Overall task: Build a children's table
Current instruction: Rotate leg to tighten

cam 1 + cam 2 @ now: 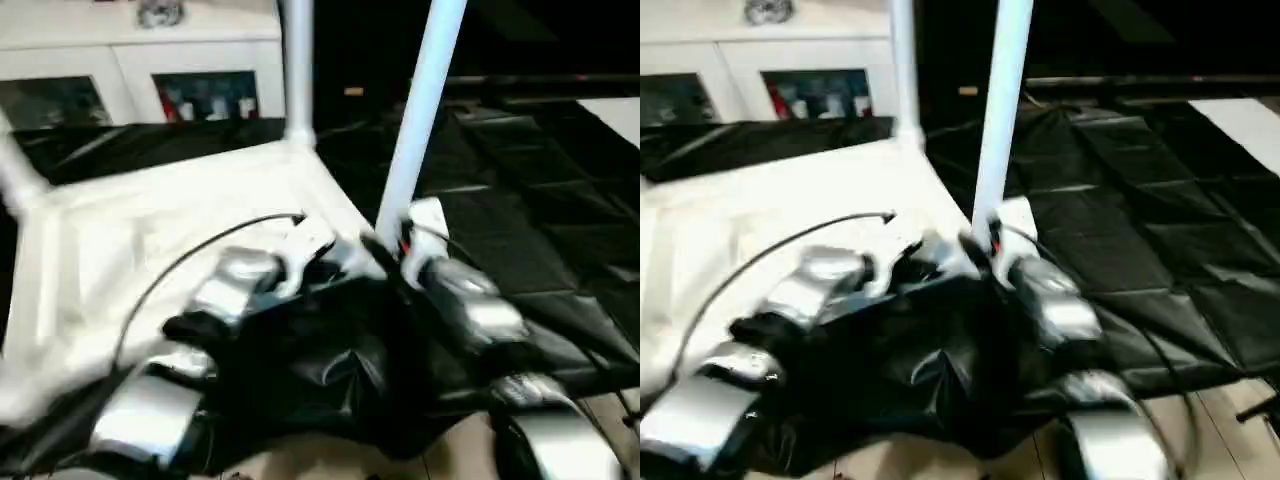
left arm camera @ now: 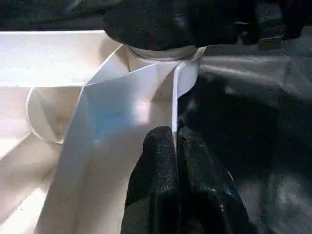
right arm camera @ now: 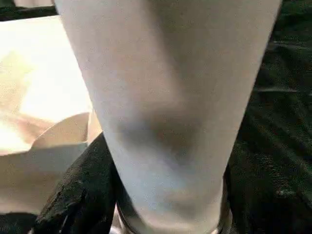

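The white tabletop [image 1: 150, 220] lies upside down on a black sheet, ribs facing up. One white leg [image 1: 297, 70] stands in its far corner socket, and another [image 1: 18, 175] rises at the left edge. A third leg [image 1: 420, 110] stands tilted in the near right corner socket [image 2: 161, 51]. My right gripper [image 1: 388, 255] is wrapped around this leg's base, a black finger [image 3: 73, 195] lying against the tube. My left gripper [image 2: 175, 134] is shut on the tabletop's thin rim wall just beside that socket.
The black sheet [image 1: 530, 200] covers the work table to the right and behind. A white glass-door cabinet [image 1: 150, 70] stands at the back left. A black cable [image 1: 180, 260] arcs over the tabletop to my left arm. Pale floor [image 1: 330, 460] shows at the near edge.
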You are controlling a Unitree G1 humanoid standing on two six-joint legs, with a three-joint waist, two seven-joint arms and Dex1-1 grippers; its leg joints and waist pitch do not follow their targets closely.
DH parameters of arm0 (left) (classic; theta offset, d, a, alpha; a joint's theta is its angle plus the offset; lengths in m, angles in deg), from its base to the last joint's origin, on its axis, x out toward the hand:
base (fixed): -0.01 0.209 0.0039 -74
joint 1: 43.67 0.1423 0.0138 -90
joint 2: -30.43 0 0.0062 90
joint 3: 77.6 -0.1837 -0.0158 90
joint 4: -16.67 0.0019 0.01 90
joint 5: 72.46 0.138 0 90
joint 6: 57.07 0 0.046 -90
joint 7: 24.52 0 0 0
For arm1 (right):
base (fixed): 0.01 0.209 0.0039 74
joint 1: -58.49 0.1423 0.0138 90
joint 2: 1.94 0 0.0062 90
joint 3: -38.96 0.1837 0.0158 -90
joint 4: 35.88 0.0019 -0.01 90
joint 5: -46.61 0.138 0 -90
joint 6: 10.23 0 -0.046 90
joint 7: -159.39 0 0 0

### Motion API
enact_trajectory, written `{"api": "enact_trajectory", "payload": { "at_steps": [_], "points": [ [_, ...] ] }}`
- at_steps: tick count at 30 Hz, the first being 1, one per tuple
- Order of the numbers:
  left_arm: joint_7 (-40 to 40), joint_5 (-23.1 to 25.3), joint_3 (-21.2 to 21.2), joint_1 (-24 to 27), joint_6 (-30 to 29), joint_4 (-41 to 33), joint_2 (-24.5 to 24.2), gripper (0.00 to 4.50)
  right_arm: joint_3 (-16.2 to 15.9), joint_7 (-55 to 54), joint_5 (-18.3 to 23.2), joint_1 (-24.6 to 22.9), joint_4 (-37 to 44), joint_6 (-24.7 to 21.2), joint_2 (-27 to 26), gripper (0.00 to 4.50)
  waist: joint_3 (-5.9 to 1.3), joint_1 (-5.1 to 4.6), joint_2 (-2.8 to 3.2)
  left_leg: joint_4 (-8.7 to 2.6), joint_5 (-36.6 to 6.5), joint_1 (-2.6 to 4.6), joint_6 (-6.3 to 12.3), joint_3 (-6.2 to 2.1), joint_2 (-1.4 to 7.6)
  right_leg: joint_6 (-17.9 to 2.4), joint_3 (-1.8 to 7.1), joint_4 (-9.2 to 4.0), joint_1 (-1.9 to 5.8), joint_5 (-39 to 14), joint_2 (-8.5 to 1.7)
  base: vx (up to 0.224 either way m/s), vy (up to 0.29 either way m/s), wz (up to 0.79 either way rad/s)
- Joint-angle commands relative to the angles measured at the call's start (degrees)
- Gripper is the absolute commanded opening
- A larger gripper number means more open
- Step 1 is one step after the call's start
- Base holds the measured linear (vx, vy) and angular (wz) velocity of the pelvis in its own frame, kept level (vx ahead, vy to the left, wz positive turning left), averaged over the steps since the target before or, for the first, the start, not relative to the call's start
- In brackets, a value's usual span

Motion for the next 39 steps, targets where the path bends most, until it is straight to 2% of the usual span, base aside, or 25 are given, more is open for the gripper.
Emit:
{"api": "enact_trajectory", "payload": {
  "at_steps": [1,2,3,5,7,8,9,10,11,13,16,21,25,28,29,34,39],
  "points": [
    [1.0,-1.6,0.0,-2.3,2.1,-1.3,3.6,0.00,-3.6,4.2,0.1,-0.6,-3.0,-0.7,-5.4,2.95,-3.91,0.10,0.00,-3.63,-9.1,-0.26,3.95,-0.37,1.36,-11.7,3.30,-4.02,3.37,-12.2,-3.66,0.000,0.000,0.00],
    [0.6,-1.6,0.0,-2.2,2.5,-1.4,3.5,0.00,-3.5,4.9,0.2,-0.5,-3.1,-0.2,-5.5,2.95,-3.93,0.20,0.03,-3.61,-8.2,-0.33,4.53,-0.36,1.39,-12.1,3.30,-3.90,3.50,-11.3,-3.71,0.000,0.000,0.00],
    [0.4,-1.6,0.0,-2.1,2.7,-1.4,3.4,0.00,-3.4,5.4,0.3,-0.4,-3.1,0.1,-5.6,3.15,-3.93,0.21,-0.02,-3.57,-8.0,-0.32,4.81,-0.31,1.37,-12.2,3.29,-3.90,3.50,-11.1,-3.69,0.000,0.000,0.00],
    [-2.4,-2.1,-0.2,-1.2,4.4,-2.1,2.0,0.00,-3.7,8.8,0.5,-0.5,-2.4,0.6,-4.8,3.34,-3.82,0.29,-0.04,-3.61,-8.6,-0.30,5.38,-0.33,1.38,-12.1,3.22,-4.06,3.59,-12.9,-3.75,0.000,0.000,0.00],
    [-4.2,-2.4,-0.5,-0.5,6.0,-2.6,1.0,0.00,-4.8,10.0,-0.4,-0.4,-2.7,1.8,-3.8,3.38,-3.75,0.25,-0.01,-3.66,-8.9,-0.38,5.35,-0.38,1.45,-11.8,3.20,-4.14,3.61,-13.9,-3.81,0.000,0.000,0.00],
    [-5.1,-2.5,-0.7,-0.1,6.0,-3.0,0.5,0.00,-5.0,10.4,-0.6,-0.4,-2.7,2.0,-3.3,3.58,-3.70,0.14,0.04,-3.68,-9.4,-0.29,5.12,-0.39,1.48,-11.6,3.21,-4.25,3.54,-15.1,-3.81,0.000,0.000,0.00],
    [-5.7,-2.5,-0.8,0.1,5.9,-3.3,0.2,0.00,-5.2,10.7,-0.7,-0.3,-2.8,2.2,-3.0,3.58,-3.68,0.00,-0.86,-3.70,-9.4,-0.42,5.23,-0.32,1.50,-11.4,3.21,-4.28,3.59,-15.5,-3.75,0.000,0.000,0.00],
    [-5.7,-2.5,-0.8,0.1,5.9,-3.3,0.2,0.00,-5.2,10.7,-0.7,-0.3,-2.8,2.2,-3.0,3.71,-3.60,0.14,-0.34,-3.72,-9.3,-0.35,5.18,-0.38,1.48,-11.3,3.25,-4.25,3.49,-16.5,-3.85,0.000,0.000,0.00],
    [-6.7,-2.6,-1.0,0.6,6.3,-3.9,-0.4,0.00,-5.7,12.4,-0.7,-0.5,-2.3,2.4,-2.2,3.71,-3.61,0.17,-0.25,-3.71,-9.5,-0.24,5.02,-0.40,1.56,-11.1,3.26,-4.31,3.43,-17.1,-3.88,0.000,0.000,0.00],
    [-11.0,-3.5,-1.3,2.0,7.1,-5.6,-2.3,0.00,-7.7,19.1,-0.7,-1.8,0.3,2.9,0.5,3.71,-3.56,0.31,-0.35,-3.69,-9.7,-0.31,5.37,-0.38,1.56,-11.1,3.24,-4.33,3.53,-17.2,-3.90,0.000,0.000,0.00],
    [-16.6,-4.6,-1.6,3.5,7.2,-7.8,-4.6,0.00,-10.1,28.4,-0.7,-3.9,4.1,3.3,4.4,3.71,-3.56,0.64,-0.13,-3.63,-9.0,-0.32,6.36,-0.21,1.88,-11.8,3.33,-3.99,3.40,-14.7,-3.71,0.000,0.000,0.00],
    [-22.7,-5.4,-2.5,4.8,7.0,-9.5,-7.2,0.00,-12.3,36.9,-1.0,-6.5,8.1,4.8,8.8,3.71,-3.60,1.21,-0.13,-3.63,-9.3,-0.25,6.03,-0.17,2.10,-12.2,3.42,-3.71,3.36,-14.0,-3.76,0.000,0.000,0.00],
    [-27.2,-6.4,-3.0,6.0,5.6,-11.7,-9.0,0.00,-13.8,43.6,0.7,-8.7,12.2,3.1,12.2,3.71,-3.54,1.64,-0.17,-3.65,-9.4,-0.23,5.83,-0.12,2.08,-11.7,3.49,-3.81,3.36,-14.9,-3.71,0.000,0.000,0.00],
    [-29.1,-6.5,-3.3,6.1,4.6,-12.0,-9.5,0.00,-14.0,45.7,1.2,-9.5,13.7,2.4,12.8,3.59,-3.65,1.85,-0.11,-3.64,-8.9,-0.19,5.56,-0.18,2.07,-11.8,3.44,-3.70,3.32,-14.5,-3.68,0.000,0.000,0.00],
    [-29.2,-6.5,-3.3,6.1,4.6,-12.0,-9.5,0.00,-14.0,46.0,1.3,-9.6,13.9,2.1,12.8,3.38,-3.63,1.81,-0.11,-3.67,-9.0,-0.15,5.41,-0.19,2.05,-11.8,3.42,-3.72,3.27,-14.6,-3.66,0.000,0.000,0.00],
    [-29.4,-6.7,-3.3,6.3,4.3,-12.4,-9.5,0.00,-14.4,47.0,2.3,-10.4,15.4,0.6,12.5,3.02,-3.68,1.91,-0.08,-3.64,-8.7,-0.20,5.18,-0.22,1.99,-11.7,3.41,-3.72,3.35,-14.4,-3.67,0.000,0.000,0.00],
    [-27.1,-6.0,-3.1,5.9,3.6,-11.6,-8.7,0.00,-13.7,44.9,2.6,-11.2,15.5,-0.2,11.0,2.72,-3.68,1.86,0.01,-3.64,-9.0,-0.20,4.83,-0.23,1.96,-11.4,3.40,-3.79,3.35,-14.9,-3.69,0.000,0.000,0.00]
  ]
}}
